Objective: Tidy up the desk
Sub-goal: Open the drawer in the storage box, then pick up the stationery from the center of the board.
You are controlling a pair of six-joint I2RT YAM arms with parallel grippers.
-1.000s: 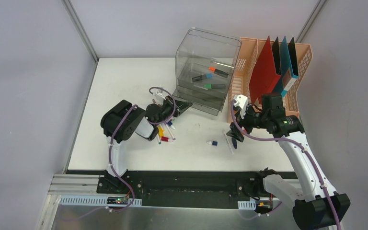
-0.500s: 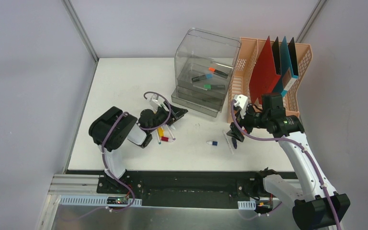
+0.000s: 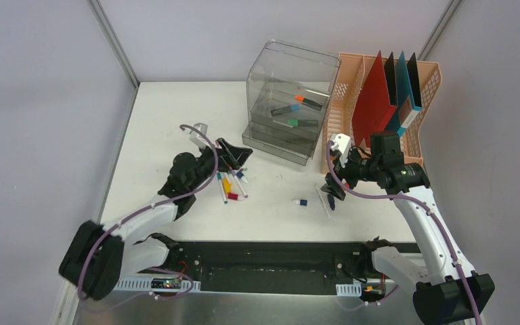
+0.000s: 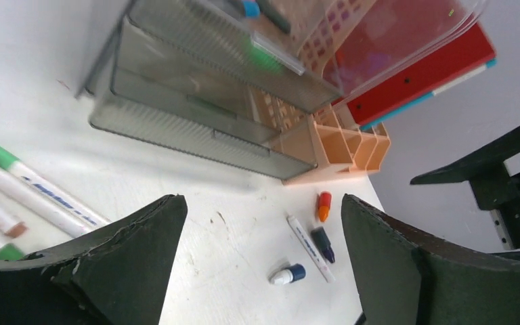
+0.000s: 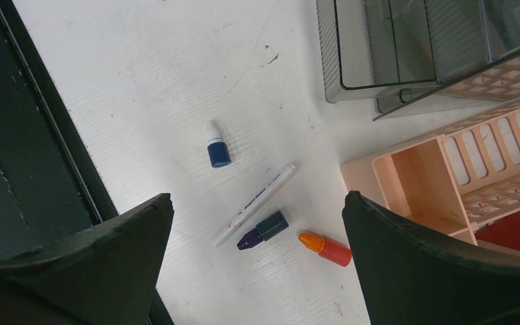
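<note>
Left arm (image 3: 145, 211) swung outward, raised, fingers (image 4: 118, 264) spread

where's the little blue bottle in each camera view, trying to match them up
Top external: blue bottle lies lower centre, in front of the grey drawers.
Left wrist: bottle at bottom centre, beside a white marker.
Right wrist: bottle left of centre, above the same marker.
Shared landmark: the peach rack, seen above the bottle in the left wrist view and to its right in the right wrist view.
</note>
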